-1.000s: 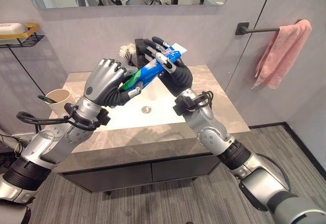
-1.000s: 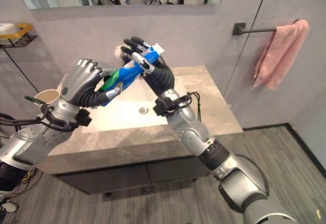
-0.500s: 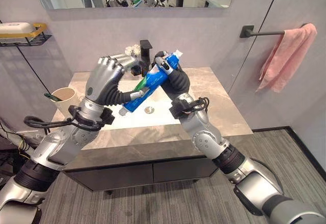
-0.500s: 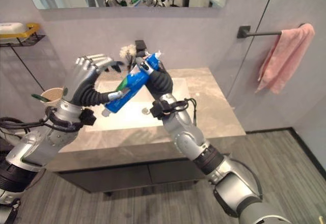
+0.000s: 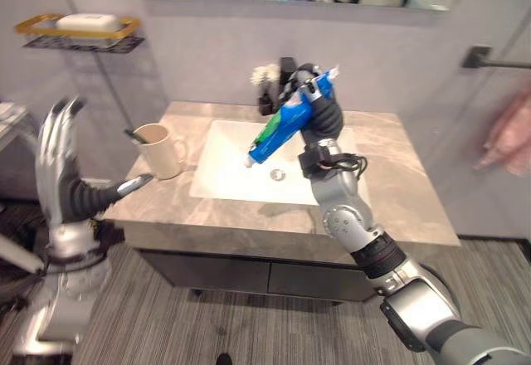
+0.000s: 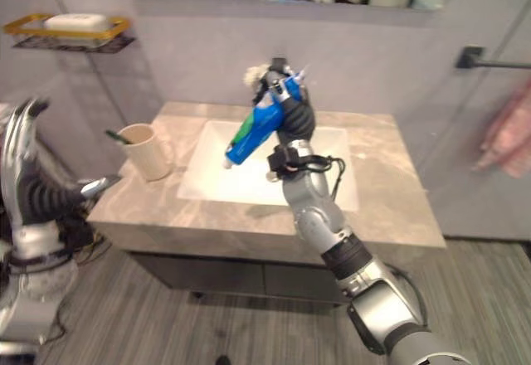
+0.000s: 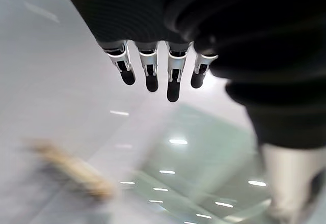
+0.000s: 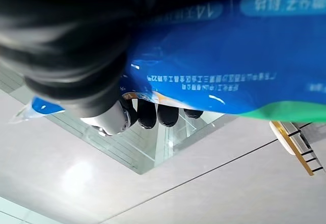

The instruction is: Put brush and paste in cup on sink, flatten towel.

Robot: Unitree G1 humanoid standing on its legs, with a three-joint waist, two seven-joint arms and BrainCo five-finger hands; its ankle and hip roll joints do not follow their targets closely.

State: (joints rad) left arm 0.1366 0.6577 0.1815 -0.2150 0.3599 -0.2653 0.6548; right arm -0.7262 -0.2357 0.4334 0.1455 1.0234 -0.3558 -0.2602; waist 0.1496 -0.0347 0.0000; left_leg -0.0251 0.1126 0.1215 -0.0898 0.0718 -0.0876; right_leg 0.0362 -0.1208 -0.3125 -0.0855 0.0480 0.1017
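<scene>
The toothpaste tube (image 5: 286, 123) is being grasped by the right hand (image 5: 319, 109), whose fingers are curled round its upper part; it is being held high above the sink basin (image 5: 228, 174), tilted, with the white cap end pointing down and toward the cup (image 5: 162, 151). The left hand (image 5: 60, 162) is being kept released, fingers straight, well apart from the worktop (image 5: 390, 203) at its left edge. A brush handle (image 5: 135, 135) is already standing in the cup, which is resting on the worktop just beside the basin.

For this step, the tube is probably best carried across the basin until the cap end is directly over the cup mouth, and lowered cap first before the fingers are loosened. The brush should be avoided, since a push on the rim could tip the light cup. The pink towel (image 5: 508, 133) is hanging at the right, not yet flattened.
</scene>
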